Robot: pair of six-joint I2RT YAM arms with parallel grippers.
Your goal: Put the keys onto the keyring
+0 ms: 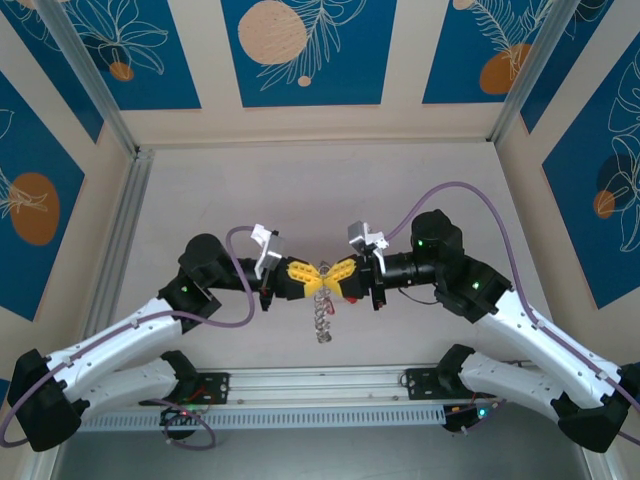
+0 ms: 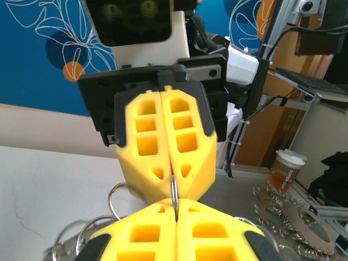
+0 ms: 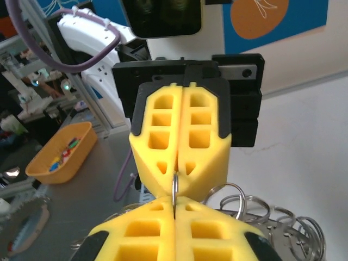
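Observation:
Above the middle of the table my two yellow-fingered grippers meet tip to tip, the left gripper (image 1: 312,276) coming from the left and the right gripper (image 1: 337,273) from the right. Both are shut on the thin silvery keyring (image 1: 325,272), which stands edge-on between them. The left wrist view has the keyring (image 2: 174,191) pinched in my left gripper (image 2: 175,204), with the right fingers (image 2: 187,136) above. From the right wrist, the keyring (image 3: 174,187) sits in my right gripper (image 3: 174,201). A bunch of small grey rings (image 1: 322,316) dangles below, and a red piece (image 1: 358,298) hangs beside it.
Loose wire loops (image 3: 239,197) hang beside the fingers. An orange bin (image 3: 60,152) of small coloured bits and a lidded cup (image 2: 286,168) stand off the table. A metal rail (image 1: 320,385) runs along the near edge between the arm bases.

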